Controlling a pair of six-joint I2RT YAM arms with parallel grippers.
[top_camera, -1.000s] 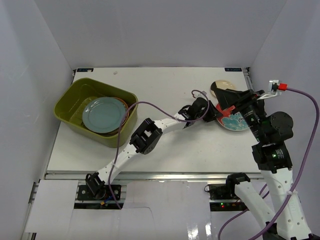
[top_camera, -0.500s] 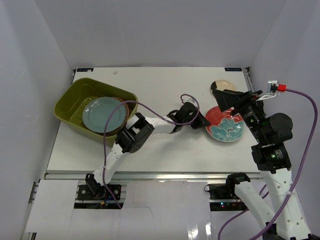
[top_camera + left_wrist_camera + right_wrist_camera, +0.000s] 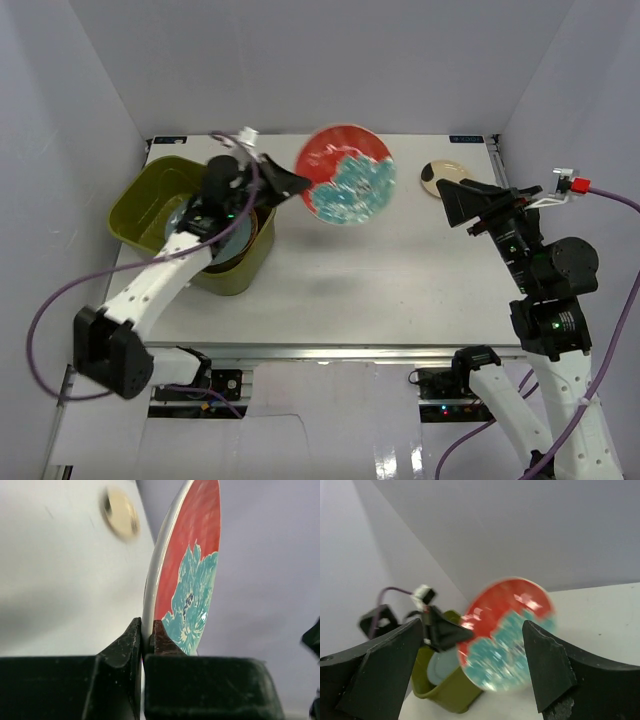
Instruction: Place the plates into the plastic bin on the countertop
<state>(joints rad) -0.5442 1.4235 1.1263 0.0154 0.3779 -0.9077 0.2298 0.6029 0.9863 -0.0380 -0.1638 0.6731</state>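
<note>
My left gripper (image 3: 296,184) is shut on the rim of the red plate (image 3: 346,187) with a teal flower and holds it in the air, tilted, just right of the olive-green bin (image 3: 150,195). The left wrist view shows the jaws pinching the rim (image 3: 146,639) of the red plate (image 3: 192,570). The bin holds a stack of plates with the grey-blue plate (image 3: 222,235) on top. A cream plate with a dark patch (image 3: 443,177) lies on the white countertop (image 3: 400,270) at the back right. My right gripper (image 3: 462,201) is open and empty beside it. The right wrist view shows the red plate (image 3: 507,632) and the bin (image 3: 445,692).
White walls enclose the countertop on three sides. The left arm's purple cable (image 3: 50,310) loops out to the left of the bin. The right arm's cable with a red connector (image 3: 583,185) hangs at the right wall.
My left arm has swung from the right of the table to the bin, lifting the red plate off the countertop and carrying it up and left. The right arm barely moved.
</note>
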